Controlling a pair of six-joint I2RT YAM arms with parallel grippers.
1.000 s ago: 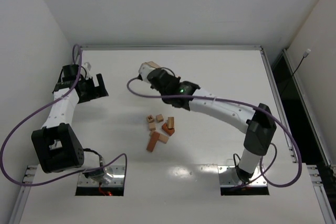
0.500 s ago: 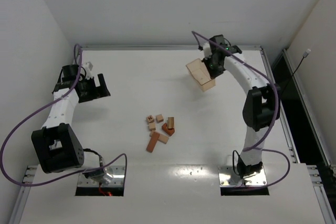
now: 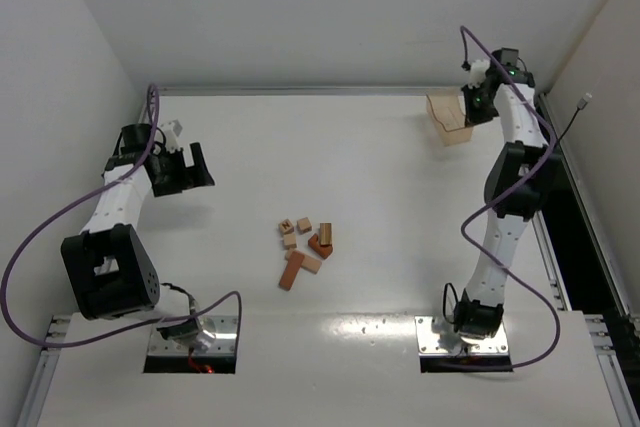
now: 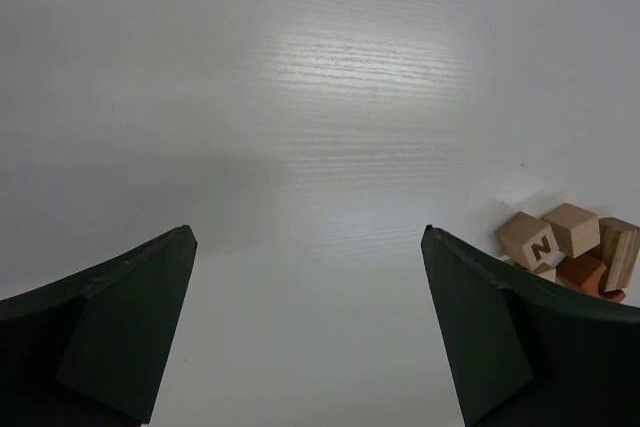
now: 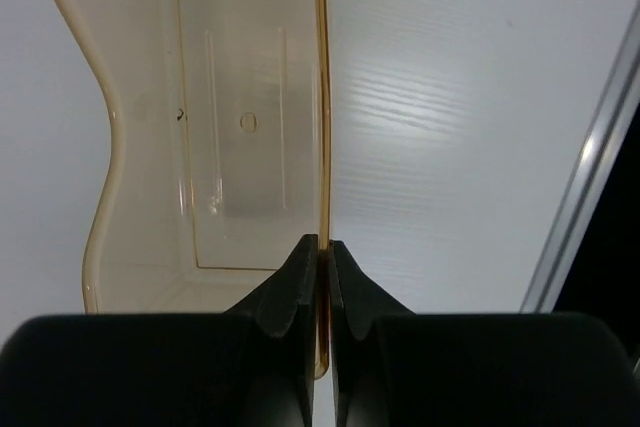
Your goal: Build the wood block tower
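Several small wood blocks (image 3: 305, 244), tan and reddish-orange, lie loose in a cluster at the table's middle; nothing is stacked into a tower. A few of them show at the right edge of the left wrist view (image 4: 565, 243). My left gripper (image 3: 188, 168) hovers open at the far left, well away from the blocks, with nothing between its fingers. My right gripper (image 5: 322, 247) is at the far right corner, shut on one wall of a translucent orange plastic tray (image 5: 215, 137), which is empty. The tray (image 3: 448, 117) sits near the back right corner.
A metal rail (image 3: 320, 91) borders the table's back, and another rail (image 3: 525, 177) runs down the right side next to the tray. White walls rise behind and to the left.
My right arm has swung the tray from the table's middle back to the far right corner. The left arm and the blocks have stayed put.
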